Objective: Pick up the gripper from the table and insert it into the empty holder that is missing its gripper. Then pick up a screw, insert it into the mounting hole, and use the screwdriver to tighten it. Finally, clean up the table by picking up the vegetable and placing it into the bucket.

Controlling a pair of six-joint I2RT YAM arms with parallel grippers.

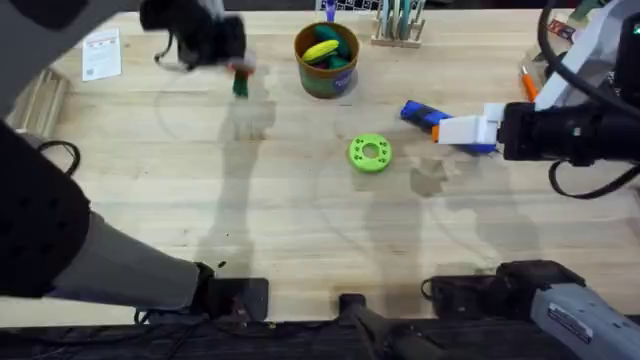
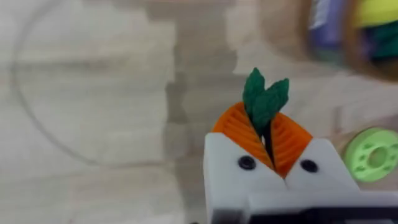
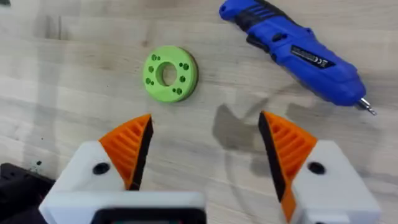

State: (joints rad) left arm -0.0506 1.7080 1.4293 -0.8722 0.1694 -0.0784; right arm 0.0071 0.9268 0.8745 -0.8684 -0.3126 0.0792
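Note:
My left gripper (image 1: 238, 72) hangs over the back of the table, left of centre, shut on the vegetable (image 1: 240, 86), a small dark green leafy piece (image 2: 266, 98) pinched between the orange pads (image 2: 236, 127). The bucket (image 1: 327, 60) stands to its right with yellow and green pieces inside; its side (image 2: 326, 28) is also in the left wrist view. My right gripper (image 1: 445, 130) stands open above the blue screwdriver (image 1: 418, 113), with nothing between its orange pads (image 3: 130, 146). The screwdriver (image 3: 298, 53) lies flat on the table. The loose gripper piece, the holder and the screw are out of view.
A flat bright-green disc with holes (image 1: 370, 153) lies mid-table, and it is also in both wrist views (image 3: 170, 73) (image 2: 373, 152). A tool rack (image 1: 398, 25) stands at the back. A paper card (image 1: 100, 55) lies far left, and a thin orange tool (image 1: 527, 85) far right.

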